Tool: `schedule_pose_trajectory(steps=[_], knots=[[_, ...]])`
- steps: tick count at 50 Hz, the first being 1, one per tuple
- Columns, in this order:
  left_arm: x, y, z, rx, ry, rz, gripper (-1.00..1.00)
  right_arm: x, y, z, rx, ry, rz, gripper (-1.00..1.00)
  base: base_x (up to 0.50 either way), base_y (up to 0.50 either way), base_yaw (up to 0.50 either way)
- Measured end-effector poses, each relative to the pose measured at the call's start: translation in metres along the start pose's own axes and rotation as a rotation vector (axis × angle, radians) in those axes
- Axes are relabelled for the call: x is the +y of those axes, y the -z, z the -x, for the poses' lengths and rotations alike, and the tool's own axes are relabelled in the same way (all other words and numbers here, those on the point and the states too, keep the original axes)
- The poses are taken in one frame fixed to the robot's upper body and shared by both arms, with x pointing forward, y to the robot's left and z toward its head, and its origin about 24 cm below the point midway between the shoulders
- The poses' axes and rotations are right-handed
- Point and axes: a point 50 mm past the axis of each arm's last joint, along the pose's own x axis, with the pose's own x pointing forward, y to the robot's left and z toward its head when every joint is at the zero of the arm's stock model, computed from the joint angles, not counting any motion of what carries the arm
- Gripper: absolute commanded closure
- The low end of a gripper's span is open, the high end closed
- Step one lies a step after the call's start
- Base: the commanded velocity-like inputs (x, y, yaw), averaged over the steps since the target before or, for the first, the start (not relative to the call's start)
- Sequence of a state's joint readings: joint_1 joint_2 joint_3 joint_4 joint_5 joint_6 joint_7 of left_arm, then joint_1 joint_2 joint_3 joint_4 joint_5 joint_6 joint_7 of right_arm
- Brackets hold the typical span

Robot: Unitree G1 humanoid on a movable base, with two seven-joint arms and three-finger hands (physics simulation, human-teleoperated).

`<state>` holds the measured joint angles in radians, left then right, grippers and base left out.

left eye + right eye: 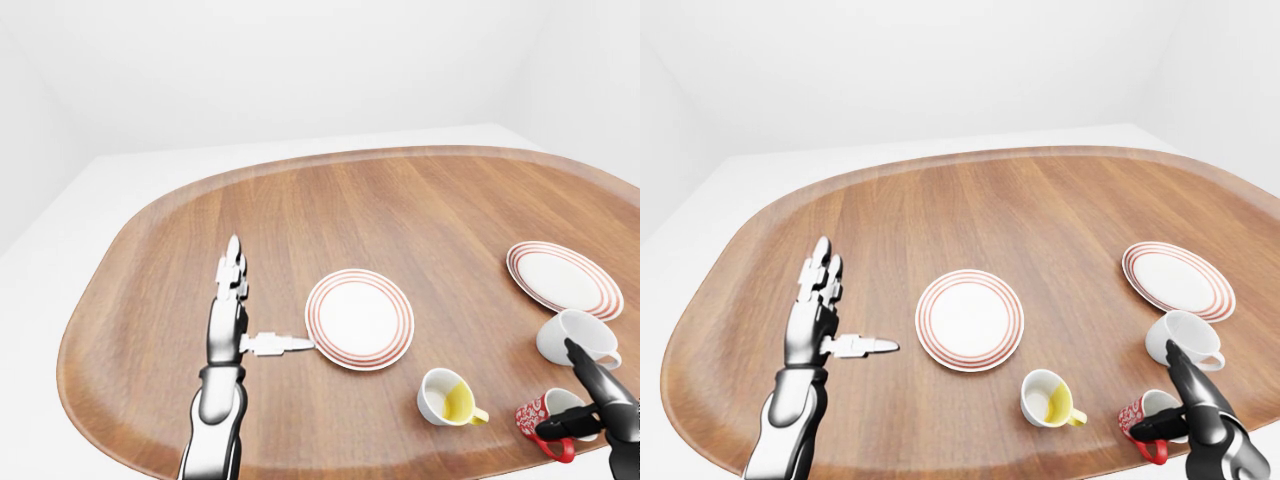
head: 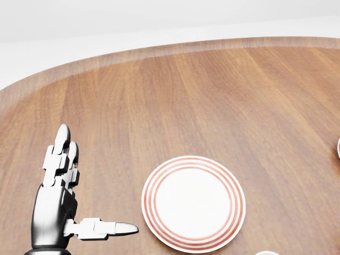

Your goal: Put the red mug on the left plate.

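The red mug (image 1: 533, 413), patterned in white, lies tipped on the wooden table at the bottom right of the left-eye view. My right hand (image 1: 572, 398) is at it: one dark finger (image 1: 590, 372) stretches above the mug and the thumb (image 1: 560, 427) crosses its near side, with no closed grip showing. The left plate (image 2: 193, 203), white with red rings, lies near the table's middle with nothing on it. Left of this plate my left hand (image 2: 98, 179) is held flat and open, thumb pointing at the plate's rim, holding nothing.
A second red-ringed plate (image 1: 563, 278) lies at the right. A white mug (image 1: 578, 338) sits just above the red mug, and a white mug with a yellow inside (image 1: 447, 397) stands between the red mug and the left plate. The oval table (image 1: 400, 200) has a raised rim.
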<state>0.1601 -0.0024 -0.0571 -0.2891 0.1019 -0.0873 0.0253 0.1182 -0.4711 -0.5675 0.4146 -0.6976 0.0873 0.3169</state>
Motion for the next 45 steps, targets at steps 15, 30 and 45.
schedule_pose_trajectory(steps=[15,30,45], knots=[[0.0,0.001,0.001,0.005,0.0,0.0,-1.0,0.01,0.004,-0.002,0.018,-0.049,0.002,1.0,0.0,0.0,0.0],[0.0,0.0,0.0,-0.002,-0.002,0.001,-1.0,0.011,0.003,-0.003,0.012,-0.064,-0.002,1.0,0.0,0.0,0.0],[0.001,-0.004,-0.002,-0.019,-0.001,0.003,-1.0,-0.012,-0.026,0.0,-0.082,0.056,0.042,1.0,0.0,0.0,0.0]])
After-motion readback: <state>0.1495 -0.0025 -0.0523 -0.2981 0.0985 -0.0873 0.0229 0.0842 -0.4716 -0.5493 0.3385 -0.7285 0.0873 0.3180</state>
